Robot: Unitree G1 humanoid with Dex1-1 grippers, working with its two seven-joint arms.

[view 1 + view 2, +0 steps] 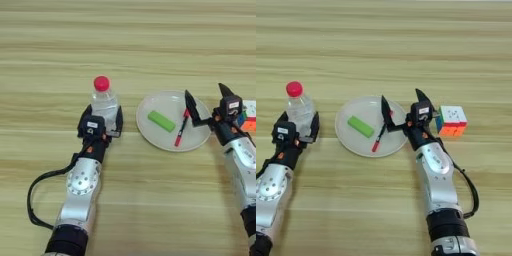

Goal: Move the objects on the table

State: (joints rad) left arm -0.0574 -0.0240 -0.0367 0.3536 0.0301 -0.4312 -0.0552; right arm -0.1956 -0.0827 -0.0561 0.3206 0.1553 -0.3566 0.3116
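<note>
A small clear bottle (pixel 103 102) with a red cap stands upright on the wooden table (pixel 130 45), left of centre. My left gripper (pixel 104 119) is open around the bottle's lower part, one black finger on each side. A round white plate (pixel 348 142) lies in the middle. On it are a bright green block (pixel 360 126) and a slim red pen (pixel 378 138) lying slanted. My right gripper (pixel 400 96) is open wide at the plate's right rim. Its left finger (pixel 387 114) reaches over the plate at the pen's upper end; the other finger is off the plate.
A colourful puzzle cube (pixel 452 120) sits on the table just right of my right gripper. A black cable loops beside my left forearm (pixel 82 180).
</note>
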